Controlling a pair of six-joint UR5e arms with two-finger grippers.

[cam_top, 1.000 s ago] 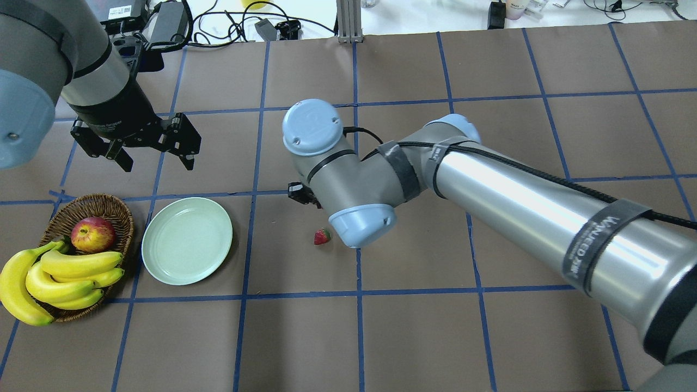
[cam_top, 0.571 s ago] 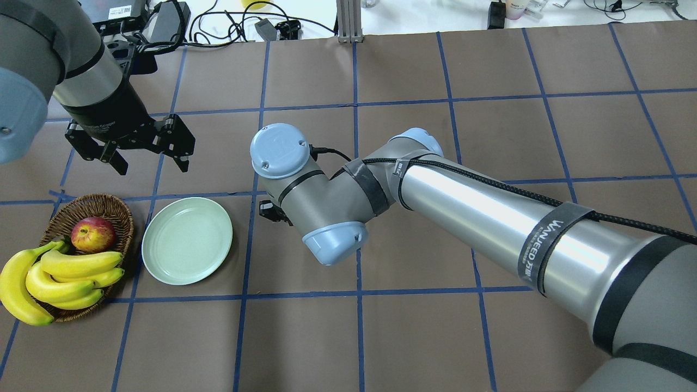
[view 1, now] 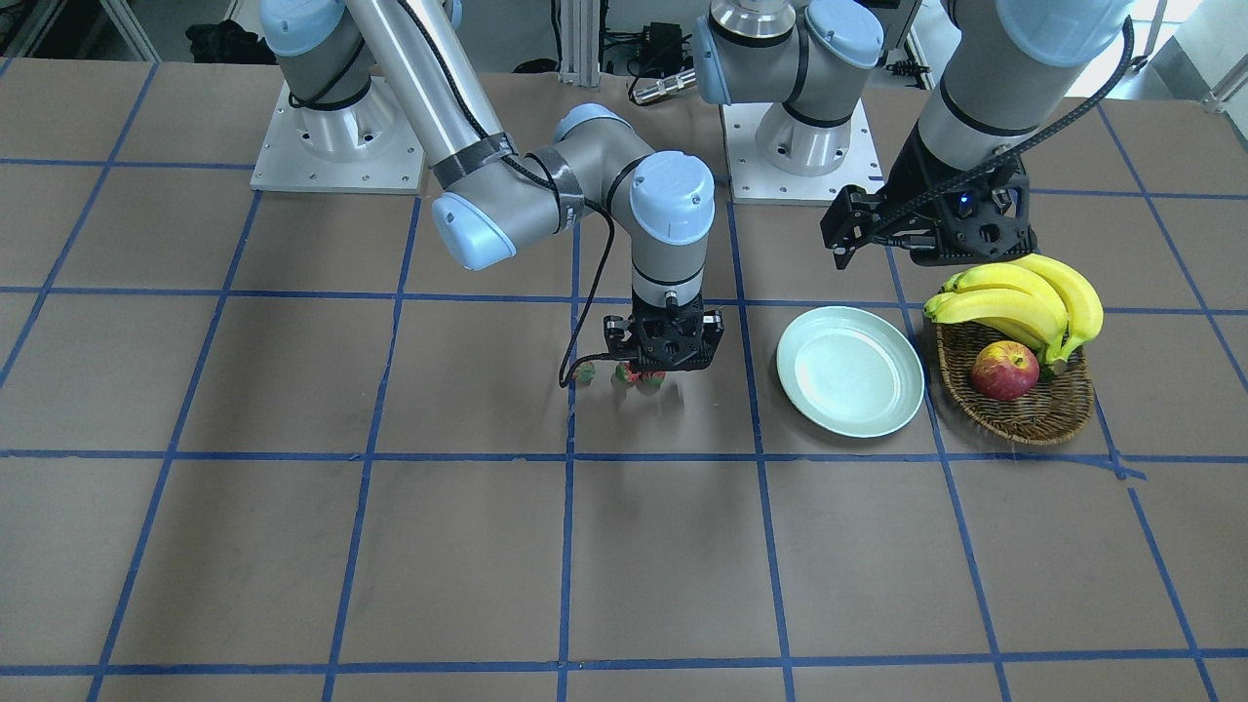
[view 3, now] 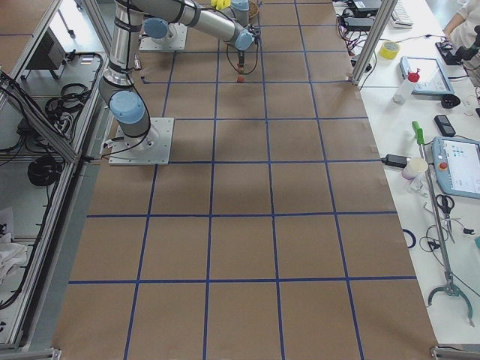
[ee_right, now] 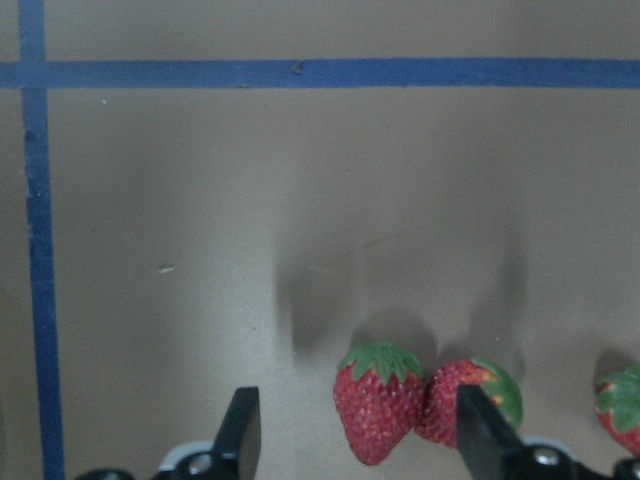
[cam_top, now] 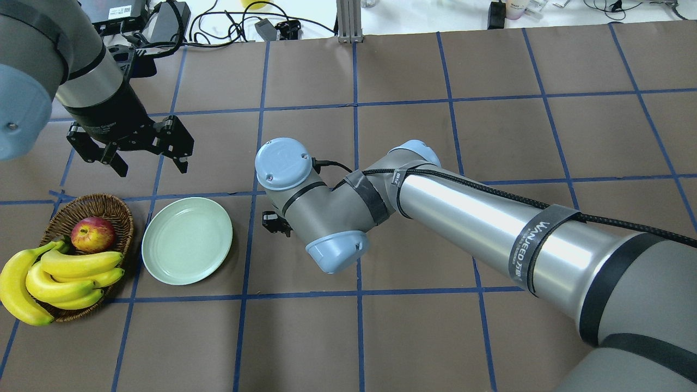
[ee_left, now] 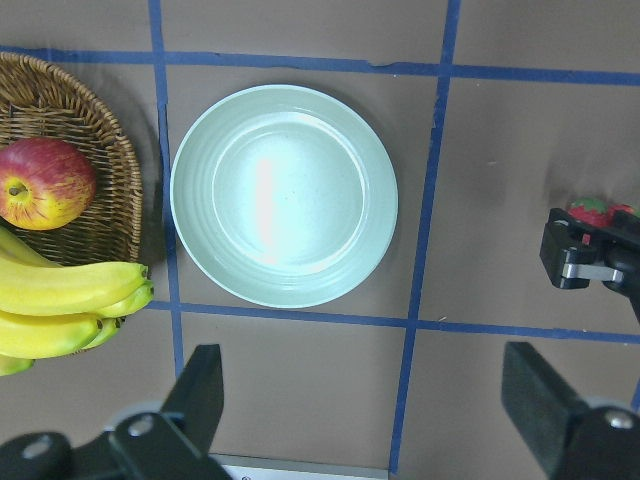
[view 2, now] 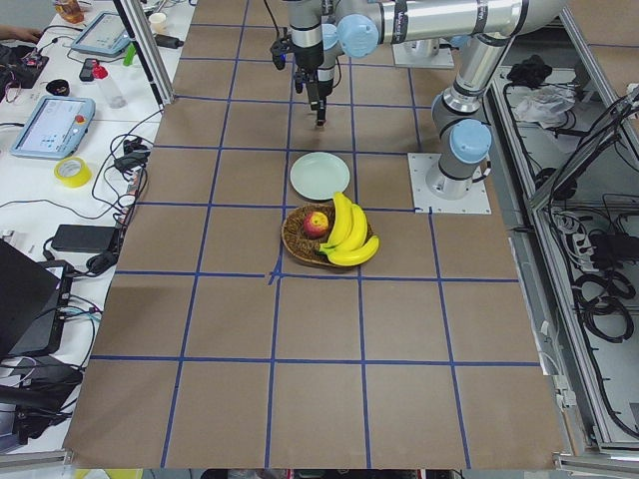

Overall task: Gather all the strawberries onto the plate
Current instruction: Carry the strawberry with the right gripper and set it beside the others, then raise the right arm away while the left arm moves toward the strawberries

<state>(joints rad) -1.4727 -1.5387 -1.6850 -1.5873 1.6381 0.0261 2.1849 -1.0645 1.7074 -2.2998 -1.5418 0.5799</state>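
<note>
Three strawberries lie in a row on the brown table: one (ee_right: pixel 378 400) sits between my right gripper's (ee_right: pixel 360 435) open fingers, a second (ee_right: pixel 470 398) touches it beside the right finger, a third (ee_right: pixel 622 405) is at the view's edge. In the front view they (view 1: pixel 624 374) show just under the right gripper (view 1: pixel 663 353). In the overhead view the right arm hides them. The pale green plate (cam_top: pixel 187 240) is empty, left of the right gripper (cam_top: pixel 275 223). My left gripper (cam_top: pixel 130 147) is open and empty, hovering beyond the plate (ee_left: pixel 283 195).
A wicker basket (cam_top: pixel 117 209) with an apple (cam_top: pixel 92 234) and a bunch of bananas (cam_top: pixel 60 277) stands just left of the plate. The right forearm (cam_top: pixel 490 234) stretches over the table's middle. Cables and boxes (cam_top: pixel 163 22) lie beyond the far edge.
My right wrist has swung left toward the plate and now covers the strawberry that showed a second ago. Since 0.6 s ago it has shifted only slightly. The left gripper has barely moved.
</note>
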